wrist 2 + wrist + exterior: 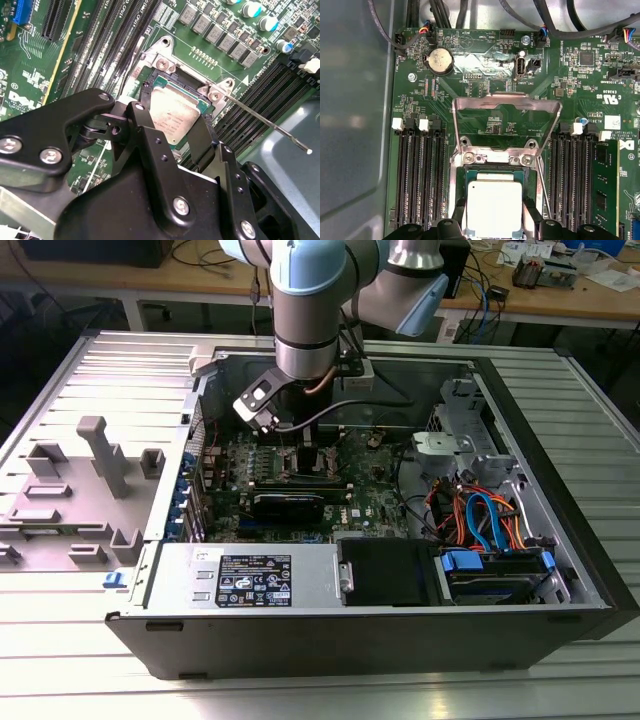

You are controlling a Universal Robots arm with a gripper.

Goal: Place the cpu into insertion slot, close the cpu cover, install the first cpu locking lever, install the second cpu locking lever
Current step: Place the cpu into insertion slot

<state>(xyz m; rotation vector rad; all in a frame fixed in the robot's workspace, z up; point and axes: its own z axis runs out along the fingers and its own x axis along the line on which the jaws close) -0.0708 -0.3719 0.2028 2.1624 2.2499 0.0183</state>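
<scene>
Up close, the gripper [494, 209] pinches the cpu [494, 196] by two opposite edges, right at the insertion slot [456, 185]; whether it is seated or just above, I can't tell. The cpu cover [505, 101] stands swung up clear, with a thin locking lever [543, 187] beside. I'd keep it level, square to the slot, never forced.

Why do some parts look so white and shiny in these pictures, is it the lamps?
Likely lamp glare: in the first wrist view the cpu top looks washed out and a bright patch lies on the motherboard beside the coin battery; in the second wrist view a white spot shines on the case floor; in the exterior view the ribbed table reflects bright bands.
</scene>
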